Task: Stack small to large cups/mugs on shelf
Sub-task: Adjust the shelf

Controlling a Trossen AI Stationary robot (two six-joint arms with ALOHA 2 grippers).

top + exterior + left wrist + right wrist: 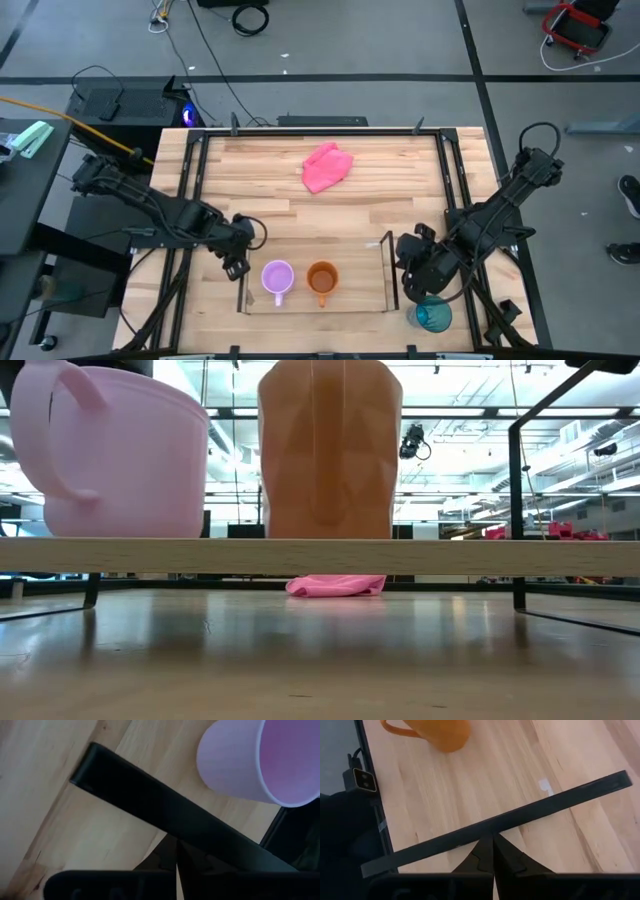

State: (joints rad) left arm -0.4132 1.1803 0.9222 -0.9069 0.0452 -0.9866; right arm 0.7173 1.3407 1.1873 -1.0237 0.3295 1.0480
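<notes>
the shelf [385,285] sits at the near edge of the counter [400,190], between the two arms. on its wood base stand the lilac mug [277,278] and, just beside it to the right, the orange mug [321,279], both upright with handles toward the near edge; the rest of the base to the right of the orange mug is bare. the teal cup [433,315] stands on the counter outside the shelf's right end, near the front corner. the left claw [238,262] hangs at the shelf's left end, close to the lilac mug, its fingers pressed together on nothing. the right claw [411,270] is at the shelf's right end, just above the teal cup, fingers likewise closed and empty. a pink cloth [327,166] lies crumpled farther back on the counter.
</notes>
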